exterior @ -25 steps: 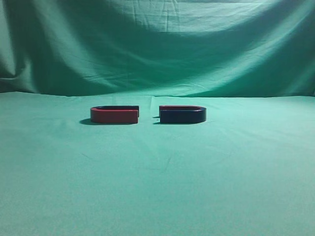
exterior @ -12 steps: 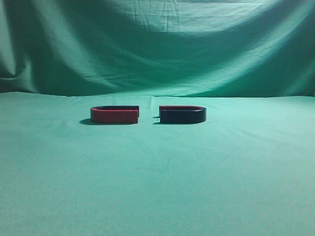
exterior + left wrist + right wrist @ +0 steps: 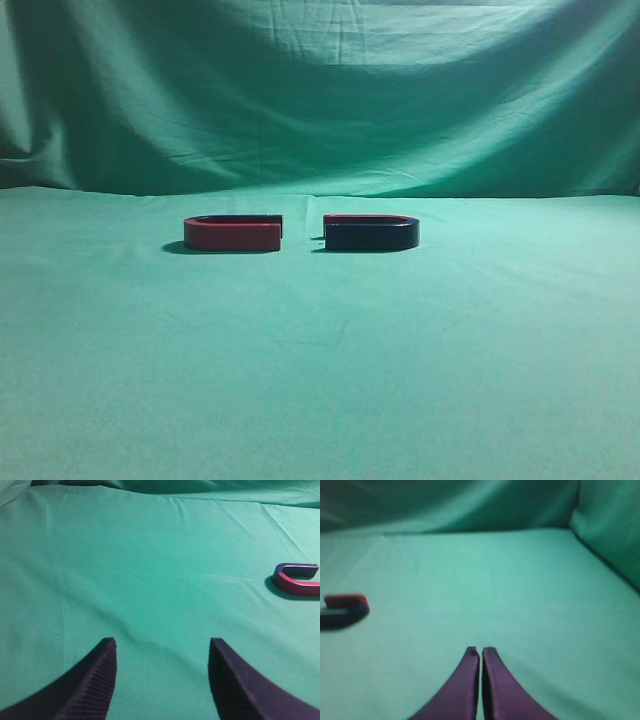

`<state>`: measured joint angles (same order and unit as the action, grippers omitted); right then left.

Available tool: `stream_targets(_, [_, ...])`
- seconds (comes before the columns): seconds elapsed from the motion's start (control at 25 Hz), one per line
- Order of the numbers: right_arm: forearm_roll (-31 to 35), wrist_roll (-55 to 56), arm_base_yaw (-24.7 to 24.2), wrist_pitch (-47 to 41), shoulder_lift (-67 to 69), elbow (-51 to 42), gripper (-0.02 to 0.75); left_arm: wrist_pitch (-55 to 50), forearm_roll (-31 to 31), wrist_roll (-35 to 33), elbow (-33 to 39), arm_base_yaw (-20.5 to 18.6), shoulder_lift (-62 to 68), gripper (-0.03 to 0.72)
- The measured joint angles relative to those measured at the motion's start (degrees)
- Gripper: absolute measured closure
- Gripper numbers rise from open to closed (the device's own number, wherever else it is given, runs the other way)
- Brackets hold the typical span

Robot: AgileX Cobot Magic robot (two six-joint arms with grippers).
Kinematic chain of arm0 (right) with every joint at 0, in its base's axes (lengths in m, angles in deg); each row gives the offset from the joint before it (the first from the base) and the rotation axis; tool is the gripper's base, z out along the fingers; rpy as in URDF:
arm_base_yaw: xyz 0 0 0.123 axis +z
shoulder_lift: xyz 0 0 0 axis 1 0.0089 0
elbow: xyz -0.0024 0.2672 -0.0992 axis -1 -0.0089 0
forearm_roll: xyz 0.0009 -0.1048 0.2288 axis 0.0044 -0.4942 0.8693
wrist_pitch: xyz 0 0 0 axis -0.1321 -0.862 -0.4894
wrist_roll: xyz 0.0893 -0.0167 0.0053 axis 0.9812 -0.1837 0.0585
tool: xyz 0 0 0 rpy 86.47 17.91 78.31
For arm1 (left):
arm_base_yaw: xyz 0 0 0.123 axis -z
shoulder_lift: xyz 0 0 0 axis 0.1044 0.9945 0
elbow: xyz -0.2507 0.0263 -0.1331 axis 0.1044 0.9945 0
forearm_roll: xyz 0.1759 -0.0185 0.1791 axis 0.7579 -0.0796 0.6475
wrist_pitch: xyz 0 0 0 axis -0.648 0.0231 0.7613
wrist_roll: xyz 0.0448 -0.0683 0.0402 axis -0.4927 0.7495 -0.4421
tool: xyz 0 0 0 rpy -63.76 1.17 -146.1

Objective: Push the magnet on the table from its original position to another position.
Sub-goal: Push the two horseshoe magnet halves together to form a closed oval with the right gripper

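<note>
Left gripper [image 3: 161,647]: seen only from its own wrist camera, with the two dark ribbed fingers [image 3: 95,680] spread wide apart; a broad strip of green cloth is visible between them, nothing is held and nothing is touched

Right gripper [image 3: 480,651]: seen only from its own wrist camera, with the fingertips pressed nearly together; only a hairline slit is left between them and nothing is pinched there

Gripper heights: both are shown above bare cloth; the tips do not rest on it

The magnet [image 3: 370,233]: laid flat on the table [image 3: 320,380] just right of centre in the exterior view, its dark navy side turned to the camera, a thin red arm showing along its top, the curved end pointing right

The magnet from the right wrist [image 3: 344,611]: caught blurred at the far left edge, well apart from the closed tips, dark body with a red end

Red magnet [image 3: 232,233]: laid flat just beside the dark one on its left, red side facing the camera, curved end pointing left; the open ends of the two are faced toward each other with a small gap kept between them

Red magnet from the left wrist [image 3: 296,579]: seen at the right edge, partly cut off, well apart from the spread fingers

Backdrop [image 3: 320,90]: green cloth is draped behind the table

Arms in the exterior view: neither one is seen
</note>
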<state>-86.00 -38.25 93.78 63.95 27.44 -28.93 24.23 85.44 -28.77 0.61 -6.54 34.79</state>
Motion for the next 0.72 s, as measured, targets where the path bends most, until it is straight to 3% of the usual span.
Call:
stream_targets(0.24, [0.2,2.9,0.0,33.6,0.0,0.0,0.738,0.0,0.0,0.0,0.0,0.0,0.0,0.289])
stream_targets(0.28, [0.2,3.0,0.0,35.4,0.0,0.6,0.738,0.0,0.0,0.0,0.0,0.0,0.0,0.289])
stream_targets(0.36, [0.2,3.3,0.0,32.1,1.6,3.8,0.738,0.0,0.0,0.0,0.0,0.0,0.0,0.289])
stream_targets(0.6, [1.4,12.7,0.0,6.7,18.0,19.6,0.738,0.0,0.0,0.0,0.0,0.0,0.0,0.289])
stream_targets(0.72, [1.4,12.7,0.0,-1.5,29.5,25.0,0.738,0.0,0.0,0.0,0.0,0.0,0.0,0.289])
